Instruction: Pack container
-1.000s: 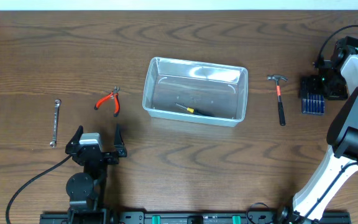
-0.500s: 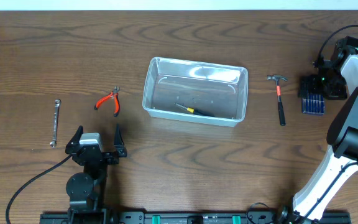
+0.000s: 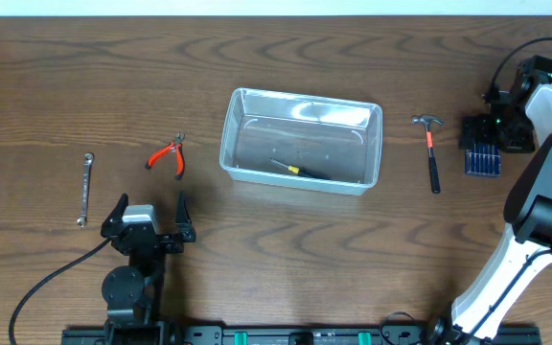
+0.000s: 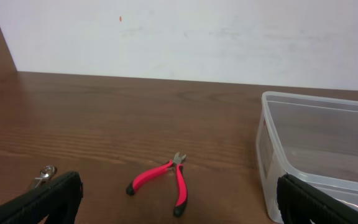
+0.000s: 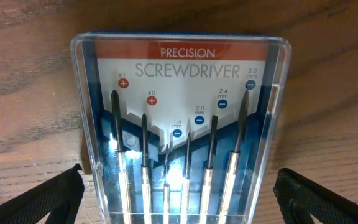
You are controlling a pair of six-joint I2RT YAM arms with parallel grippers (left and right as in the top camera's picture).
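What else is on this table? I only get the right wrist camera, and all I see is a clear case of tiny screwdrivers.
Observer: A big clear container stands in the middle of the table, with one small screwdriver lying in it.
Operator: Anything between that and my case?
Observer: Yes, a hammer with a red handle lies flat there, to the right of the container and apart from it.
Operator: And the other arm?
Observer: The left gripper is open and empty, with red pliers and a wrench lying close by.
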